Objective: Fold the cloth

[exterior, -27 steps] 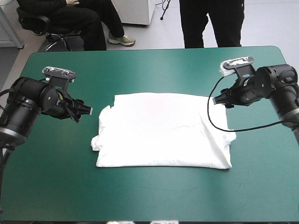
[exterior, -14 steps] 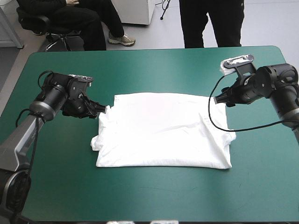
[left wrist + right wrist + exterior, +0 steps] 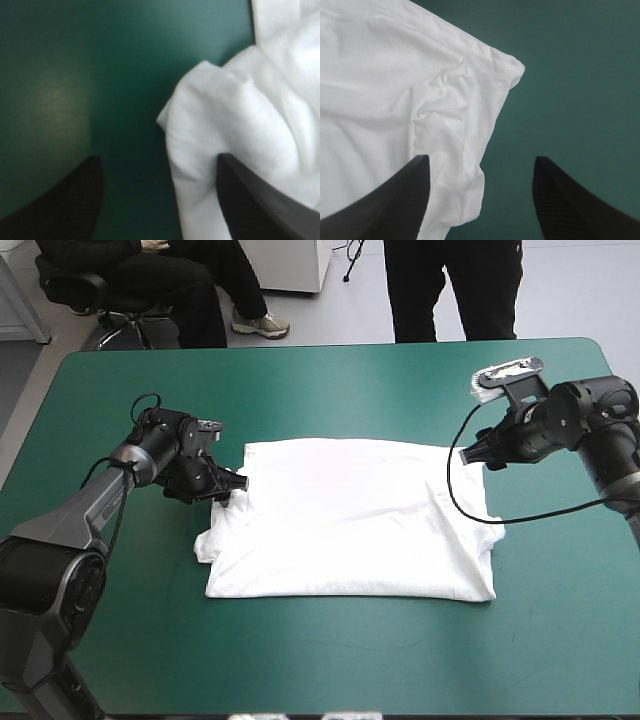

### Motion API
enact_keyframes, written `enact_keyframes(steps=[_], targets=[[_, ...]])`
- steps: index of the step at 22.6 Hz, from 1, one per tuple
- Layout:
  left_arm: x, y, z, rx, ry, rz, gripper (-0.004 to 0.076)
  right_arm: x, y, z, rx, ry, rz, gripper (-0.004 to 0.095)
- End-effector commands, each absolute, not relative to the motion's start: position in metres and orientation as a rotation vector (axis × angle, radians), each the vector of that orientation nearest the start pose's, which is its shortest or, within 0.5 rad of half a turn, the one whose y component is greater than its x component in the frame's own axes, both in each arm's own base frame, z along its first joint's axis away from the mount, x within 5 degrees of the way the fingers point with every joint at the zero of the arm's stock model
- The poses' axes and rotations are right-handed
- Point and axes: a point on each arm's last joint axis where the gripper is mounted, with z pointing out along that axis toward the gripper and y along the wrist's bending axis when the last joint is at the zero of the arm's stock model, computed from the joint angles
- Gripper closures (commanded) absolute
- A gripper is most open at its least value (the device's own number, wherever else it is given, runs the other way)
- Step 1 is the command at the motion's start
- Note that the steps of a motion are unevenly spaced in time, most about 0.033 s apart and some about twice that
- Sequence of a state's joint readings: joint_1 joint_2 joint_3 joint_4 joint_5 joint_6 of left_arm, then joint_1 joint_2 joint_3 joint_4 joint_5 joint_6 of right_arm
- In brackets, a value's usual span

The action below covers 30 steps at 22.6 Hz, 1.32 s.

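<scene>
Left wrist view: my left pincer point(image 3: 158, 159) is wide open, its black fingers point(image 3: 60, 200) standing well apart. A bunched white fold of the T-shirt point(image 3: 240, 115) sits between them, pushed right up against one finger. The other finger has only bare teal-green cover point(image 3: 75, 75) ahead of it. Can't tell from here whether that fold is a sleeve or just a rumpled edge.

Right wrist cam: the right pincer point(image 3: 481, 158) is open too, nothing in it. The shirt's wrinkled corner lies ahead of one finger and its edge runs into the gap between the two. Ahead of the other finger it's plain cover.

From the high cam, the left pincer is down at the shirt's far left corner, touching or all but touching the cloth. The right one sits just beside the far right corner. The shirt itself is spread flat in a rough rectangle around the middle of the table, crumpled along the edge by the left pincer and along the right edge too, and fairly smooth in the middle.
</scene>
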State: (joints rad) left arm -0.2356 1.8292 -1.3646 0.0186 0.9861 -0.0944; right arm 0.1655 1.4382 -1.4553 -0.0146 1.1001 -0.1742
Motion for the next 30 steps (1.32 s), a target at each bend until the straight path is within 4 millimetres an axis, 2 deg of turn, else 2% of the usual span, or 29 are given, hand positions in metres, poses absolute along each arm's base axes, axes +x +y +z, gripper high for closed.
enact_keyframes(steps=[1,4,9,13,15,17,20,24,25,28,30], targets=[[0.363,-0.090,0.236,0.181,2.873,-0.094,0.0288,0.287,0.045,0.402,-0.435,2.427,-0.042,0.0340],[0.364,-0.093,0.229,0.168,2.902,-0.133,0.0368,0.287,0.045,0.402,-0.435,2.429,-0.037,0.0341],[0.366,-0.094,0.229,0.158,2.878,-0.151,0.0582,0.286,0.046,0.401,-0.434,2.434,-0.025,0.0340],[0.365,-0.094,0.230,0.193,2.886,-0.143,0.0696,0.286,0.047,0.401,-0.432,2.436,-0.012,0.0341],[0.365,-0.094,0.237,0.206,2.904,-0.140,0.0742,0.286,0.047,0.401,-0.432,2.438,-0.012,0.0347],[0.364,-0.095,0.248,0.209,2.899,-0.146,0.0741,0.286,0.047,0.401,-0.432,2.440,-0.012,0.0359],[0.360,-0.102,0.282,0.239,2.830,-0.171,0.0741,0.286,0.047,0.401,-0.433,2.442,-0.011,0.0374],[0.347,-0.126,0.319,0.327,2.726,-0.222,0.0741,0.286,0.047,0.401,-0.437,2.442,-0.013,0.0376],[0.342,-0.138,0.321,0.354,2.722,-0.259,0.0741,0.285,0.047,0.401,-0.437,2.446,-0.013,0.0376],[0.334,-0.173,0.308,0.461,2.734,-0.314,0.0741,0.284,0.046,0.400,-0.440,2.459,-0.012,0.0376],[0.334,-0.183,0.300,0.487,2.732,-0.320,0.0741,0.284,0.046,0.400,-0.440,2.461,-0.012,0.0378]])
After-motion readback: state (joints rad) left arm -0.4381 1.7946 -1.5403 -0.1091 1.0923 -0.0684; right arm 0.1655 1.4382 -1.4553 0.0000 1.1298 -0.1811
